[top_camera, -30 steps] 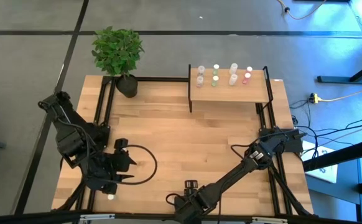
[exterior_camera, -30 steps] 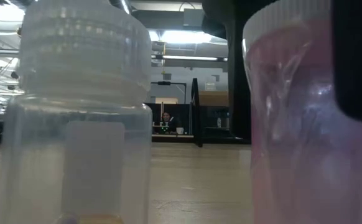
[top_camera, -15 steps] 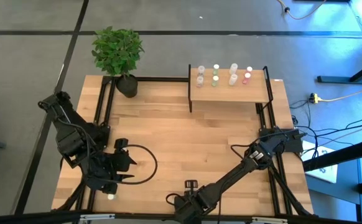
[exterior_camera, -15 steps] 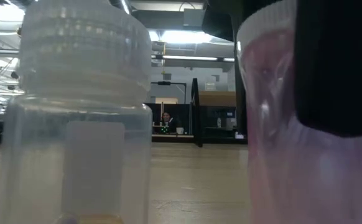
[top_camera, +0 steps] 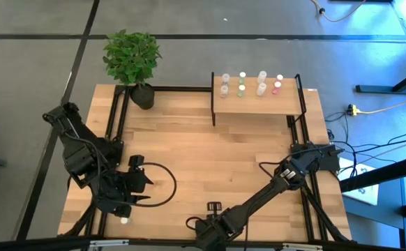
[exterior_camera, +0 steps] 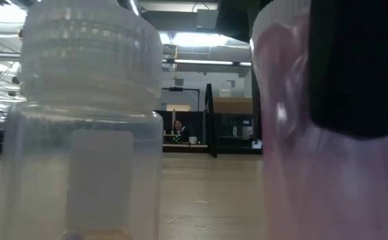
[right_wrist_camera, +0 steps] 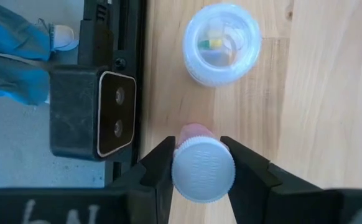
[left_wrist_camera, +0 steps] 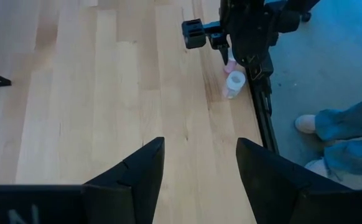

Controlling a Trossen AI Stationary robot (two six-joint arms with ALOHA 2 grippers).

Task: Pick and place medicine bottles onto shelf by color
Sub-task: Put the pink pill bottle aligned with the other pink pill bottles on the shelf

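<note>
My right gripper (right_wrist_camera: pixel 203 186) is at the table's near edge, in the high view (top_camera: pixel 212 233), shut on a pink medicine bottle with a white cap (right_wrist_camera: pixel 203 169), which fills the right of the low view (exterior_camera: pixel 301 147). A translucent white bottle (right_wrist_camera: pixel 221 42) stands on the table beside it (exterior_camera: pixel 87 127). Both bottles show far off in the left wrist view (left_wrist_camera: pixel 234 81). The shelf (top_camera: pixel 259 106) at the far right carries several bottles. My left gripper (left_wrist_camera: pixel 199 168) is open and empty above the table's left near part (top_camera: pixel 144 183). My right gripper pinches the pink bottle between its two fingers, by opposite sides of the white cap (right_wrist_camera: pixel 176 171). The fingers come from above, pointing down; one finger (exterior_camera: pixel 361 67) covers the bottle's upper part. The bottle is about upright; whether its base is on the table, I cannot tell.
The black low camera box (right_wrist_camera: pixel 91 112) sits on the near edge rail right beside the held bottle. A potted plant (top_camera: pixel 132 59) stands at the far left corner. A small white bottle (top_camera: pixel 124 220) lies by the left arm. A person's leg and shoe (left_wrist_camera: pixel 330 127) show beyond the table.
In the low view a finger of my right gripper has come across the front of the pink bottle toward the table's left, and the bottle has shifted a little the same way. The white bottle and my left arm have kept still.
</note>
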